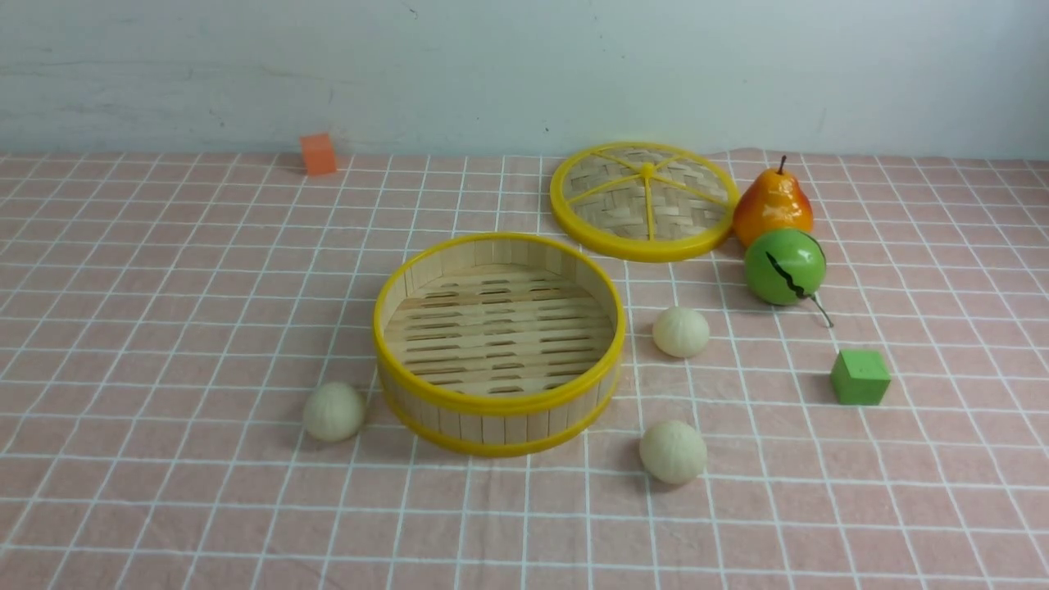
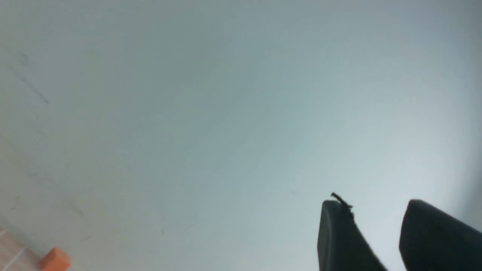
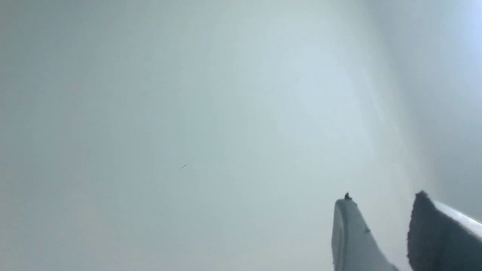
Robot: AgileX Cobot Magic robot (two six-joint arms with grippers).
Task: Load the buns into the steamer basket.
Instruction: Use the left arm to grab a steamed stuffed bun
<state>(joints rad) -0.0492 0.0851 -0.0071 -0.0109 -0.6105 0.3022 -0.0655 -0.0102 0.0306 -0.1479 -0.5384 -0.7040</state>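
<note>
- Tool on the left arm (image 2: 371, 218) is standing open with nothing between its fingertips, facing the pale wall (image 1: 492, 74).
- Tool on the right arm (image 3: 382, 214) is also gaping, its fingers parted around bare air.
- Both are pointing away from the tiled-pattern surface (image 1: 205, 524), so the job is apparently waiting for its first reach.
- One bun (image 1: 334, 411) is sitting just beside the steamer basket (image 1: 500, 403), on its left; a second bun (image 1: 681, 332) and a third bun (image 1: 674, 452) are resting to its right, the third nearer the robot.
- The basket itself is lying upright and empty, its slatted floor showing.
- Those buns are looking light and probably a bit soft, so a gentle squeeze should be enough; a hard pinch might be denting them.
- Their round sides are likely to be rolling if only one finger touches, so I'd be centring the fingers over each and closing across its widest part, low on the flanks.
- Faint ridges may be lending some grip, though a hold near the crown could be slipping.
- The basket's raised wall is asking for a lift above the yellow rim and a low release, lest a bun bounce or roll.
</note>
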